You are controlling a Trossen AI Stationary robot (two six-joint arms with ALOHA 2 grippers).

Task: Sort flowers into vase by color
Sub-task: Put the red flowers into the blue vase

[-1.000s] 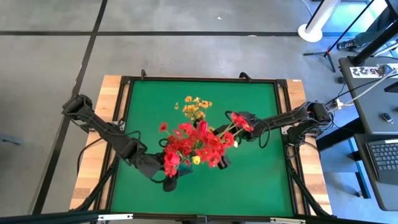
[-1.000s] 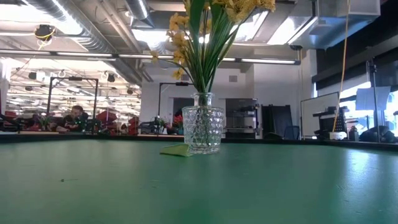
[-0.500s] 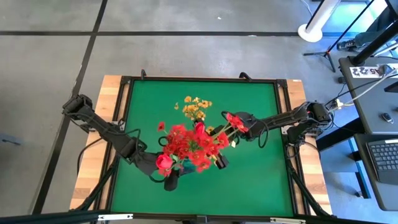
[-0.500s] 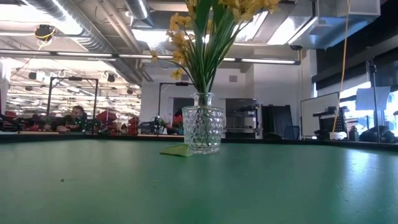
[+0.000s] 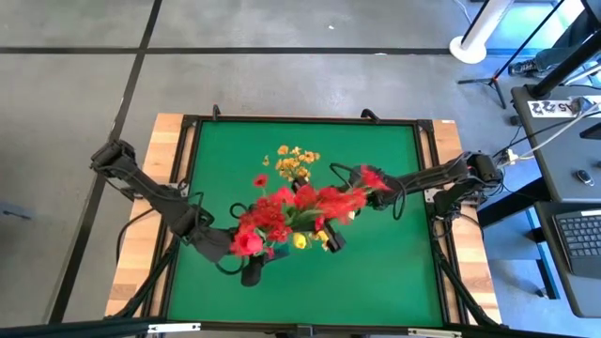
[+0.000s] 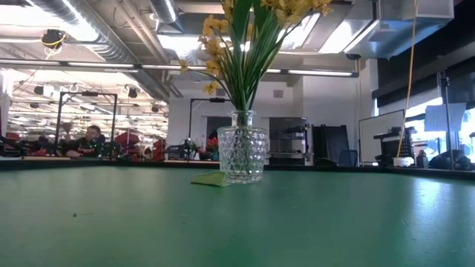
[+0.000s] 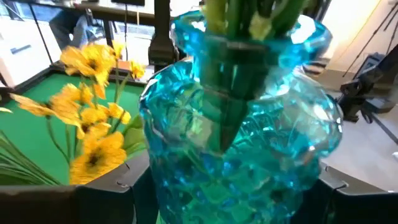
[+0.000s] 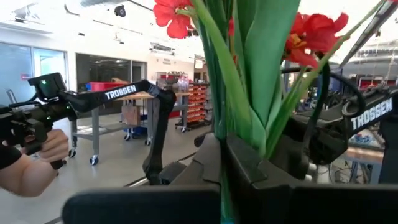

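Two vases were in play. The clear vase (image 6: 242, 156) stood on the green bench (image 5: 394, 272) holding yellow flowers (image 5: 294, 161). Near it, the left claw (image 7: 230, 186) gripped a blue vase (image 7: 242, 143) packed with red flowers (image 5: 282, 214), raised off the bench. The right claw (image 8: 249, 162) was clamped on one red stem (image 8: 239, 68) just beside that bunch

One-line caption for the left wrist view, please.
Left gripper holds a faceted blue glass vase packed with green stems, beside yellow artificial flowers over the green table.
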